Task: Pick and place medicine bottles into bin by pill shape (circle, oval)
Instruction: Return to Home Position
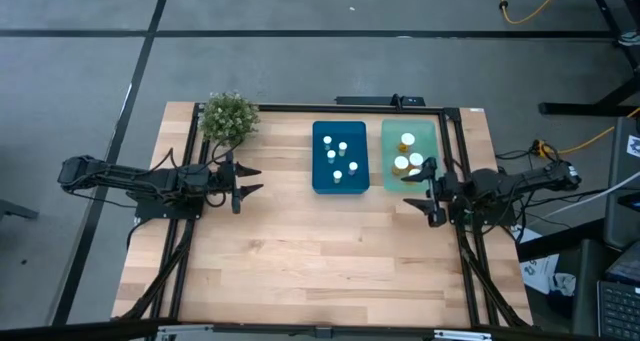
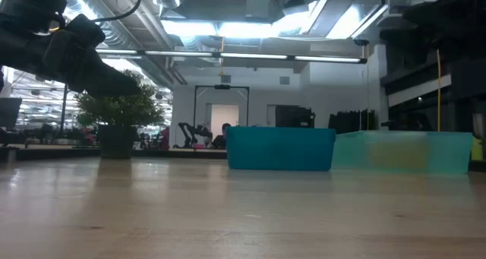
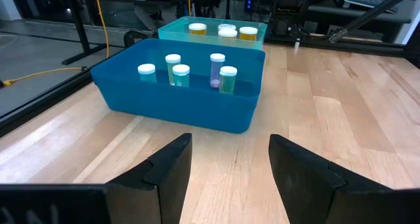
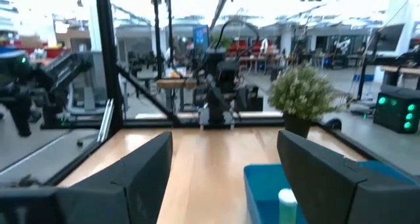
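Observation:
Several small white-capped medicine bottles (image 1: 336, 159) stand upright in the blue bin (image 1: 320, 181). Larger amber ones (image 1: 405, 157) stand in the pale green bin (image 1: 392, 131) to its right. In the left wrist view the blue bin's bottles (image 3: 177, 71) stand nearer and the amber ones (image 3: 226, 32) behind them. My left gripper (image 1: 250, 181) hangs open above the table's left side, pointing at the blue bin. My right gripper (image 1: 418, 188) stands open at the green bin's right near corner, empty.
A potted plant (image 1: 229, 119) stands at the far left of the table, just behind my left gripper. The wooden table (image 1: 320, 261) stretches wide in front of both bins. A dark metal frame (image 1: 300, 107) runs around the table's edges.

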Action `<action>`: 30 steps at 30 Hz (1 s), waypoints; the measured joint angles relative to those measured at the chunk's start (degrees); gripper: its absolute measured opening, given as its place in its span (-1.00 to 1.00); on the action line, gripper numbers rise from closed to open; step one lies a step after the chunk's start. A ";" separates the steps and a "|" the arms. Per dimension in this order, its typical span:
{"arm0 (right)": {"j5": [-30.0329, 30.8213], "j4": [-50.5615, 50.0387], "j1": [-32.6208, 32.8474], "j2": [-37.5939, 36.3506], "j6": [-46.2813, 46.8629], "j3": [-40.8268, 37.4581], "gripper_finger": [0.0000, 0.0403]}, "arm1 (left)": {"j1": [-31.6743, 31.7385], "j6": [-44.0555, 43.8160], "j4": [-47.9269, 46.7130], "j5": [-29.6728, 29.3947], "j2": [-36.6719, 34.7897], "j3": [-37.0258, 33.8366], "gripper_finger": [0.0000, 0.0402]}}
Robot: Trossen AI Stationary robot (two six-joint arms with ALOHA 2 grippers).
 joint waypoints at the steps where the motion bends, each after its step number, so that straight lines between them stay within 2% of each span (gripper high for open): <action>1: 0.00 0.00 -0.32 -0.82 -0.10 0.00 0.37 | -0.02 0.00 0.00 0.00 0.00 0.02 -0.03; 11: -0.03 -5.44 -3.83 -7.23 4.51 0.00 0.37 | -0.01 -0.01 0.01 0.00 -0.02 0.02 -0.03; 15: -4.98 -6.99 -5.07 -9.18 3.17 0.00 0.37 | -0.02 0.00 0.00 0.00 0.00 0.02 -0.03; 19: -9.32 -7.52 -6.05 -9.24 1.38 0.02 0.37 | -0.02 0.00 0.00 0.00 -0.02 0.00 -0.03; 30: -9.62 -14.29 -6.23 -9.25 -0.21 -0.37 0.37 | -0.01 0.00 0.01 0.00 -0.02 0.02 -0.03</action>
